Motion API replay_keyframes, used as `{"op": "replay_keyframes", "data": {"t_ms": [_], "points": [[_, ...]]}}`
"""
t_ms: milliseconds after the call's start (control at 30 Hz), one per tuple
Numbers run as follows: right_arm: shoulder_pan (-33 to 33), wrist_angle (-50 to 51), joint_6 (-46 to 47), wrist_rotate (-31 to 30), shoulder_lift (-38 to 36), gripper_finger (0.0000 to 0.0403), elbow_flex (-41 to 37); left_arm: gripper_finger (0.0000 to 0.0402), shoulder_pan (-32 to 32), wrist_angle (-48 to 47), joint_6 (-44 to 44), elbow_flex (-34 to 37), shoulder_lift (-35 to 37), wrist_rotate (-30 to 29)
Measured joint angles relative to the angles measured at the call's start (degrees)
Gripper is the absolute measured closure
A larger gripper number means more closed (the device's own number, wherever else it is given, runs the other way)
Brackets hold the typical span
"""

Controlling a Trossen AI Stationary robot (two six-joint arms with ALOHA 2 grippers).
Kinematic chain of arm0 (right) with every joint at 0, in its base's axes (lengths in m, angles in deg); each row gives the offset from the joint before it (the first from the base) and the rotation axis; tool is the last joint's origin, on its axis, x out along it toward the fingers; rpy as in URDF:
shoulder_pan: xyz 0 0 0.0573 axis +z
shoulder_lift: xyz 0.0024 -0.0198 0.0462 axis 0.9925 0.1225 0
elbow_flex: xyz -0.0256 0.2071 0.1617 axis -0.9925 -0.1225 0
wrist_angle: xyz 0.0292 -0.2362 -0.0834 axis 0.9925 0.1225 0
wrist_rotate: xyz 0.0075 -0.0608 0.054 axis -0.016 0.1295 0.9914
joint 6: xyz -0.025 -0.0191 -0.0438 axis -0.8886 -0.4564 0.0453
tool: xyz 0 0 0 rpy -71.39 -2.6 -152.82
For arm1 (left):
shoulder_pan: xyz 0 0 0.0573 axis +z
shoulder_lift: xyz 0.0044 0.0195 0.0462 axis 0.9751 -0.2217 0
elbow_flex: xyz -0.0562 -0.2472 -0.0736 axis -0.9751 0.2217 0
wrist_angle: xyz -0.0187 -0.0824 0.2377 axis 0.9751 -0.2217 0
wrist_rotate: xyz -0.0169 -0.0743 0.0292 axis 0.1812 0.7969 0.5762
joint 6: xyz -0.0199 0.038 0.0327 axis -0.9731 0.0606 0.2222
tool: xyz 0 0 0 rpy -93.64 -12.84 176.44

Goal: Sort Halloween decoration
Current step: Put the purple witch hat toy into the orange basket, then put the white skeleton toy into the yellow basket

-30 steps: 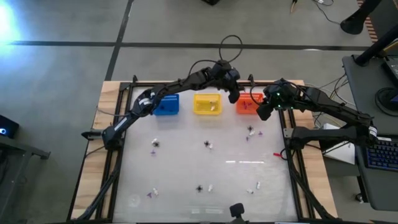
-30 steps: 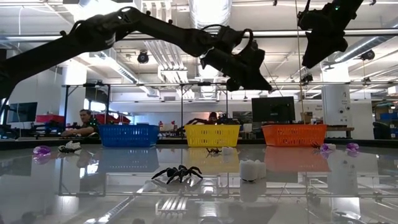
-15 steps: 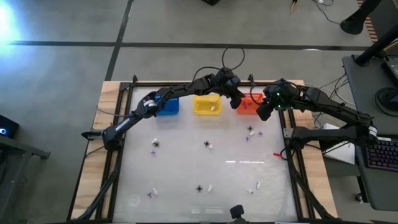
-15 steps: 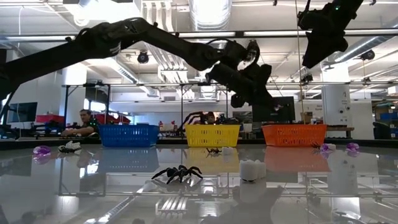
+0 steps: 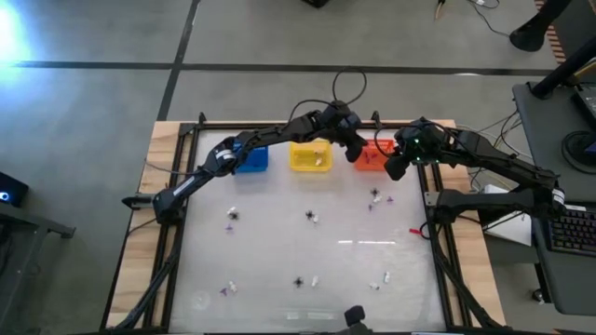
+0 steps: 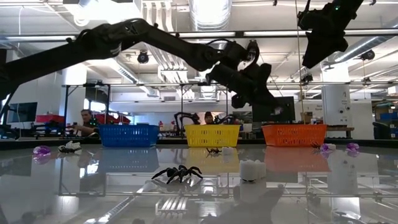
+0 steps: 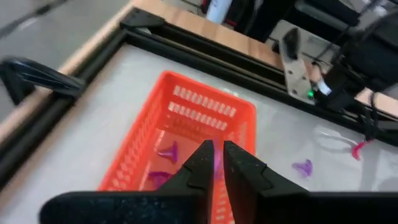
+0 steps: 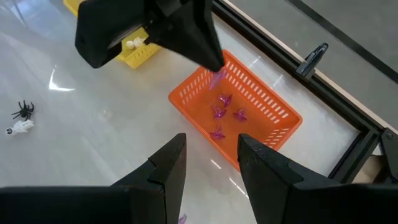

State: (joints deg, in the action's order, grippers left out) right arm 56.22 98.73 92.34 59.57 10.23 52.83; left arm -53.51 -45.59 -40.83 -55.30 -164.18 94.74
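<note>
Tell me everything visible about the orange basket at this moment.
The orange basket is a small rectangular plastic bin with slotted lattice walls and an open top. It stands upright on the table at the far edge, rightmost of three baskets beside the yellow basket. Several purple pieces lie on its floor. The left end effector hangs above it with a purple piece between its fingertips; the right end effector waits open nearby. Nothing visibly touches the basket but the table.

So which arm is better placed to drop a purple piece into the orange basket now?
Left: the left gripper hangs over the orange basket with a purple piece at its tips. The right gripper is open, holding nothing.
</note>
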Motion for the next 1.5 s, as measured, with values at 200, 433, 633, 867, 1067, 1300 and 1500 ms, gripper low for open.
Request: {"op": "replay_keyframes", "data": {"t_ms": [200, 433, 633, 867, 1067, 1300, 1500], "points": [[0.0, -0.04, 0.0, 0.0, 0.0, 0.0266, 0.0, 0.0337, 0.02, -0.8, -0.03, 0.0, -0.77, 3.01], [0.0, 0.4, 0.0, 0.02, 0.0, 0.0266, 0.0, 0.0301, 0.04, -3.69, 4.25, 0.01, 0.73, 3.23], [-0.01, 4.06, 0.0, 0.08, 0.05, 0.0266, 0.0, 0.0308, -1.86, -15.65, 16.46, 0.02, 5.63, -0.12], [-0.02, 6.85, 0.02, 3.92, 0.07, 0.0266, 0.0, 0.0323, -4.33, -30.41, 23.28, 0.04, 10.18, -3.1], [0.0, 6.89, 0.05, 8.96, 0.2, 0.0266, 0.0, 0.033, -6.29, -41.25, 24.05, 0.07, 11.76, -5.66], [0.01, 9.2, 2.64, 9.18, 0.17, 0.0266, -0.02, 0.0344, -9.93, -47.72, 25.08, 0.07, 14.99, -11.97], [2.09, 9.53, 4.49, 9.28, 0.11, 0.0266, -2.0, 0.0354, -12.67, -53.98, 23.91, 0.07, 19.81, -14.09]]}}
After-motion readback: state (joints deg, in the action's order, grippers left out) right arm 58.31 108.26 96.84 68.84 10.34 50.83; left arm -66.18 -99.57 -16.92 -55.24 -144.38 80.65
